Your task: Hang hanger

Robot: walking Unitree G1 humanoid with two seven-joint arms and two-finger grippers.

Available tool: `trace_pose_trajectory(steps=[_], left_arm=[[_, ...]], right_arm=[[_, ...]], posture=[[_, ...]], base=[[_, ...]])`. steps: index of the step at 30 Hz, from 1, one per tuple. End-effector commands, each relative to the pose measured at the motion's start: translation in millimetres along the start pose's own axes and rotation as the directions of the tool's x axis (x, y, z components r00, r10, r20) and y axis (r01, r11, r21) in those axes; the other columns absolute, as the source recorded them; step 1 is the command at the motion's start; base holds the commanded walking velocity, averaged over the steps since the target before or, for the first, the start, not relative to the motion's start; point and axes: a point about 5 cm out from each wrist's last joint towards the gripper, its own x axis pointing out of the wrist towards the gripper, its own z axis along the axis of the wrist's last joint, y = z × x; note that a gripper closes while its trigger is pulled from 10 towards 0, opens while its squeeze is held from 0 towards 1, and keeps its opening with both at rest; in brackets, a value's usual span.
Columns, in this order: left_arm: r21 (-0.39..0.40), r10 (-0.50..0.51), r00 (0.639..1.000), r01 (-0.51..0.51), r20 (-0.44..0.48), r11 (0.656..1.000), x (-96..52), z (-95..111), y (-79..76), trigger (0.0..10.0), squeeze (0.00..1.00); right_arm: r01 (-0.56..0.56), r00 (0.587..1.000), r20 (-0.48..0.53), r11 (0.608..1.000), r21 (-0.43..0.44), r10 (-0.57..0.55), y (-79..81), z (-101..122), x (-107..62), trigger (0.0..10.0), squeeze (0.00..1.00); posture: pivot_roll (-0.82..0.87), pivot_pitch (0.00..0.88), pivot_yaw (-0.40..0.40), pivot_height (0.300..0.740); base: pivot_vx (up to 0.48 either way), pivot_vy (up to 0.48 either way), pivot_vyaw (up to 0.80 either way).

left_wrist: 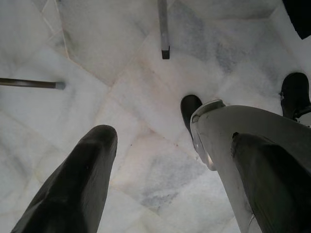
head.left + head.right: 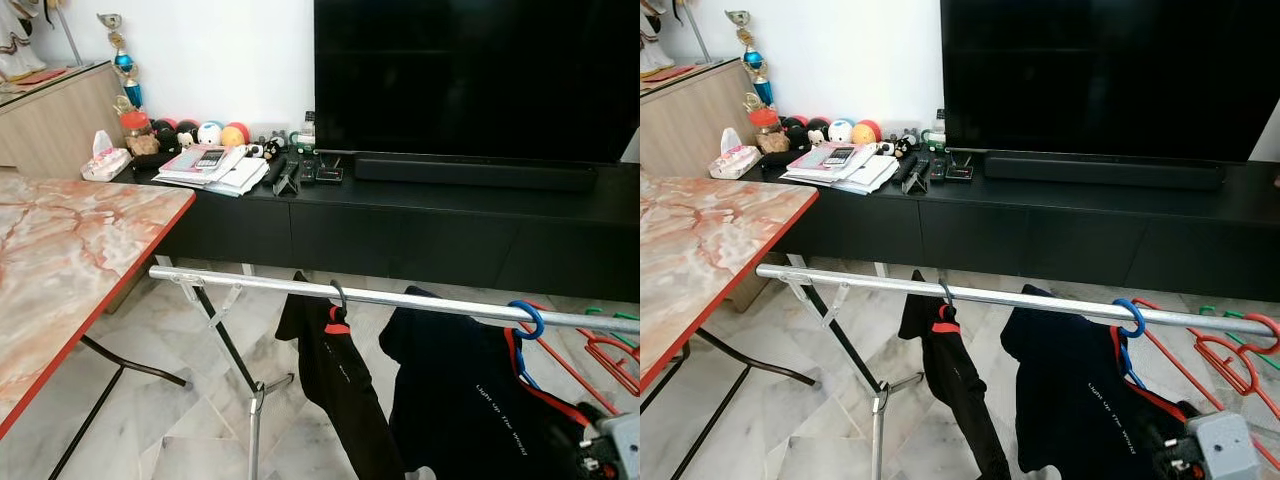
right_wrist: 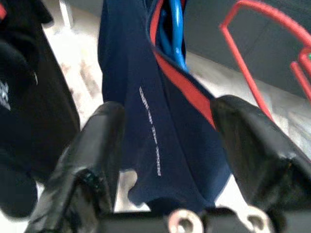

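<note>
1. Two open fingers of my right gripper (image 3: 165, 160) frame the navy shirt (image 3: 160, 111) just ahead; they grip nothing.
2. That shirt's blue hanger (image 2: 1129, 318) is already hooked over the silver rail (image 2: 940, 290), up and forward of the right gripper. The rail runs left to right, so I judge any release backs straight off.
3. My left gripper (image 1: 160, 160) hangs idle, spread, over marble floor (image 1: 121, 73).
4. Head views show the hook seated; the right wrist view shows empty fingers.
5. Farther off, red hangers (image 2: 1230, 355) and a black counter (image 2: 1090, 200).
</note>
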Motion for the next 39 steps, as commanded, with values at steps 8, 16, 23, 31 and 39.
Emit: trace_pose_trajectory(steps=[8, 16, 23, 31, 39], left_arm=[[-0.026, 0.0, 1.0, 0.0, -0.01, 1.0, 0.1, -0.4, 0.1, 10.0, 0.0], [-0.028, -0.002, 1.0, 0.001, -0.009, 1.0, 0.4, 1.0, -0.2, 10.0, 0.0], [-0.04, -0.003, 1.0, 0.002, -0.003, 0.999, 0.6, 2.1, -0.4, 10.0, 0.0], [-0.049, 0.001, 1.0, -0.001, -0.003, 0.999, 0.7, 2.7, -0.3, 10.0, 0.0], [-0.048, 0.0, 1.0, 0.0, -0.002, 0.999, 0.7, 2.7, -0.4, 10.0, 0.0]], right_arm=[[0.013, 1.0, 0.026, 0.999, 0.03, -0.013, -38.7, 25.5, 1.8, 10.0, 0.0], [0.045, 0.992, -0.121, 0.999, -0.012, -0.046, -63.4, 15.0, 2.0, 10.0, 0.0], [0.037, 0.995, -0.099, 0.998, 0.053, -0.031, -56.1, 15.0, 23.1, 10.0, 0.0], [0.016, 1.0, -0.014, 0.998, 0.056, -0.015, -50.6, 28.1, 45.9, 10.0, 0.0], [0.04, 0.999, -0.036, 0.998, 0.039, -0.038, -50.8, 28.5, 56.6, 10.0, 0.0]], posture=[[-0.05, 0.0, 0.016, 0.74], [-0.04, 0.0, 0.013, 0.74], [-0.03, 0.0, 0.007, 0.74], [-0.02, 0.0, 0.007, 0.74], [-0.01, 0.0, 0.008, 0.74]], base=[[0.0, 0.0, 0.0], [0.0, 0.0, 0.0], [0.0, 0.0, 0.0], [0.0, 0.0, 0.0], [0.0, 0.0, 0.0]])
